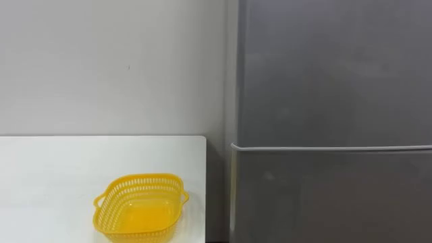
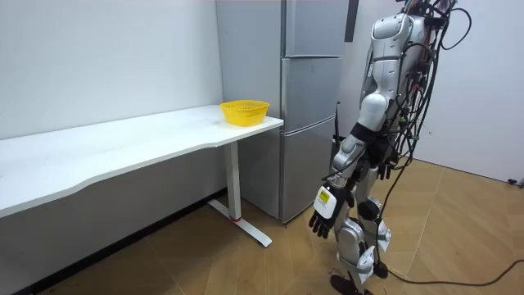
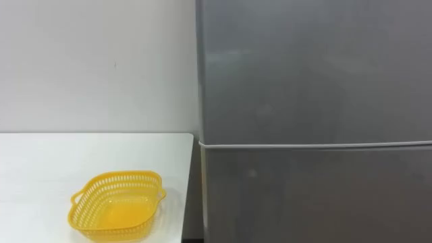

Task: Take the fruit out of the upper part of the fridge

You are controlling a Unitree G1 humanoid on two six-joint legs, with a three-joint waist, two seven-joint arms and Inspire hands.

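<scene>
- Fridge dead ahead, doors shut (contents hidden), standing beside the table with the yellow basket.
- Left hand hangs low, fingers loose, empty.
- Opening step, I'd say: next, reach up and pull the upper door.

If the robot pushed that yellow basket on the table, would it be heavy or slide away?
The basket is probably light: its walls are open lattice and it looks empty. On the smooth white table it would likely slide, not tip, being wide and low. It's near the table's end, so it might fall off.
</scene>
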